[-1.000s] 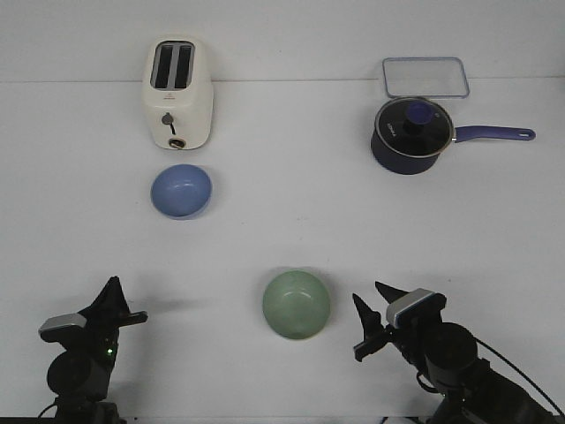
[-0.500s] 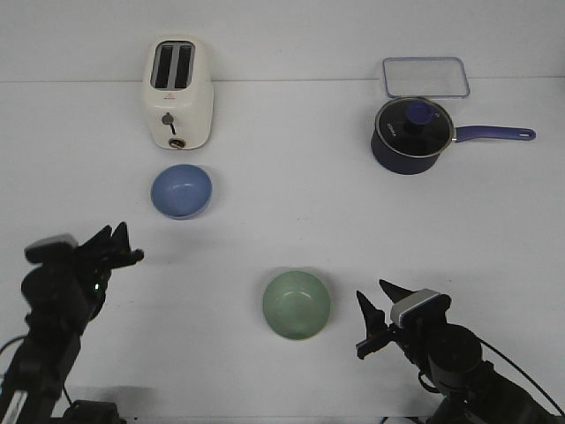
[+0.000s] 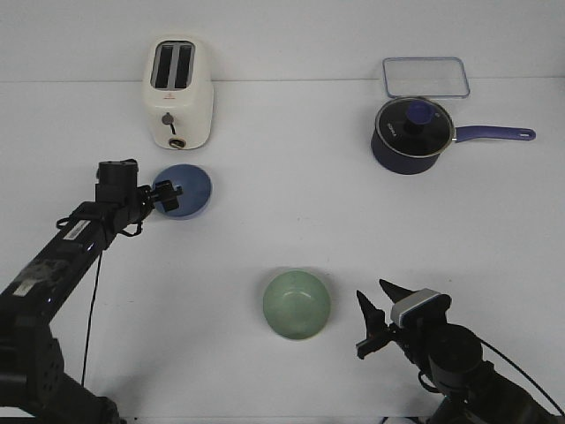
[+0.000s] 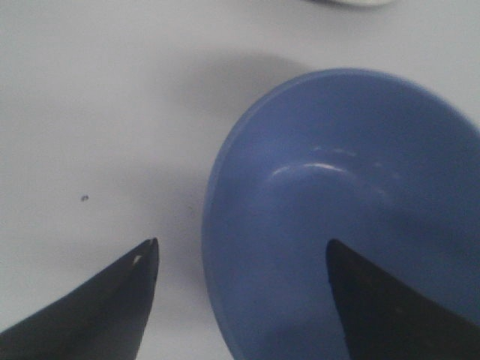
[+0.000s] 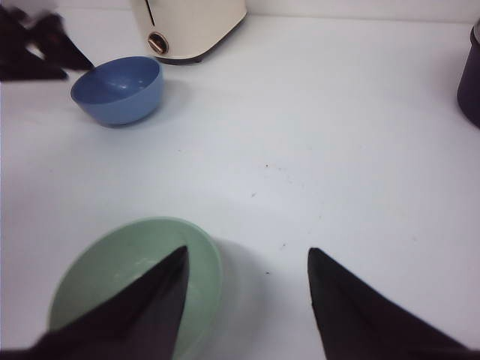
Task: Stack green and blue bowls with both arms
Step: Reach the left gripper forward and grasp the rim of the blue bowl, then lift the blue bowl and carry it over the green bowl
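Observation:
The periwinkle blue bowl [image 3: 187, 189] sits upright in front of the toaster. My left gripper [image 3: 169, 194] is open at its left rim. In the left wrist view the left gripper [image 4: 241, 243] straddles the rim of the blue bowl [image 4: 337, 187], one finger outside and one over the inside. The pale green bowl [image 3: 297, 304] sits near the front middle. My right gripper [image 3: 369, 290] is open and empty just right of it. In the right wrist view the right gripper [image 5: 247, 250] has one finger over the green bowl [image 5: 112, 262]; the blue bowl [image 5: 118, 88] lies beyond.
A cream toaster [image 3: 177, 93] stands behind the blue bowl. A dark blue lidded saucepan [image 3: 410, 135] with its handle pointing right and a clear lidded container [image 3: 425, 77] stand at the back right.
My left arm has swung from the front left corner forward to the blue bowl's rim. The right gripper has barely shifted. Both bowls stay put.

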Controlling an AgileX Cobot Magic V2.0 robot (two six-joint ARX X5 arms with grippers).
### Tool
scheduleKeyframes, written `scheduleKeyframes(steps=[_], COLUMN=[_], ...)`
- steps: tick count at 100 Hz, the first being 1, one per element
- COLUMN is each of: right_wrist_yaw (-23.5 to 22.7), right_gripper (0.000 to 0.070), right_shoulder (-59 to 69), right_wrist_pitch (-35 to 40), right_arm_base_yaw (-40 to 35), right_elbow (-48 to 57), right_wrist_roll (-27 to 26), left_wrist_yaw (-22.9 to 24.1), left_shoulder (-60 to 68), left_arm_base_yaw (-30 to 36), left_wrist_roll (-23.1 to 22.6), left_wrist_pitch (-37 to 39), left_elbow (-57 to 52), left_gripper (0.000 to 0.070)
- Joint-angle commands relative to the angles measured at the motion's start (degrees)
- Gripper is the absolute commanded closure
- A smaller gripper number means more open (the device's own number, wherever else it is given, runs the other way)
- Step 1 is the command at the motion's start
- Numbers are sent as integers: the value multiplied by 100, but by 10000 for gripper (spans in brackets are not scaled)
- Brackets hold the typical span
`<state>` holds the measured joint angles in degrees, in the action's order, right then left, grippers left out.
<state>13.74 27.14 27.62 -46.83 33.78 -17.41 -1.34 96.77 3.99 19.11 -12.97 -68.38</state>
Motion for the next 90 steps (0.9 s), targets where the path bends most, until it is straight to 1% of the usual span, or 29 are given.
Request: scheduleKeyframes(steps=[1,7,9,11,13,18,22,23,24,26,27,30,47,54,64,70,76,84,90], right_wrist_yaw=[28,28,28,28,28,26,28,28,28,28,28,28,26,26,26,26,26,28,31], right_gripper=[382,382,382,382,382,382,382,382,382,382,382,382,382,382,382,382,382,382,382], right_shoulder=[33,33,33,33,33,33,33,33,33,33,33,33,28,28,28,28,28,28,28], right_wrist_pitch=[-72,-68,-70,-70,-68,-63,-59,-59,-59,-59,-57,-57,-57,-55,-55,-57,-55,-52,-55], right_arm_base_yaw=[-48,-48,-48,-48,-48,-48,-48,-48,-48,-48,-48,-48,-48,-48,-48,-48,-48,-48,-48], right_elbow=[35,35,35,35,35,35,35,35,35,35,35,35,35,35,35,35,35,35,35], right_wrist_roll=[-55,-57,-57,-59,-63,-79,-79,-79,-79,-79,-79,-79,-81,-81,-79,-79,-76,-76,-72], left_wrist_yaw=[7,9,9,9,9,9,9,9,9,9,9,7,-39,-238,-719,-922,-949,-951,-964], left_shoulder=[256,415,452,476,494,516,516,516,516,516,516,514,269,-76,-772,-1213,-1644,-2022,-2256], left_arm_base_yaw=[-26,-28,-28,-28,-28,-28,-28,-28,-28,-28,-28,-28,-28,-22,101,271,562,1021,1482], left_wrist_roll=[-24,-26,-26,-26,-26,-26,-42,-52,-52,-55,-57,-70,-151,-210,-223,-343,-518,-540,-505], left_wrist_pitch=[17,90,116,131,140,149,151,155,157,166,170,188,103,57,-72,-254,-570,-835,-822], left_elbow=[-221,-251,-251,-251,-251,-251,-251,-251,-251,-251,-251,-251,-251,-251,-251,-249,-247,-184,-15], left_gripper=[283,287,297,323,359,480,591,630,644,693,700,688,690,690,690,690,691,691,691])
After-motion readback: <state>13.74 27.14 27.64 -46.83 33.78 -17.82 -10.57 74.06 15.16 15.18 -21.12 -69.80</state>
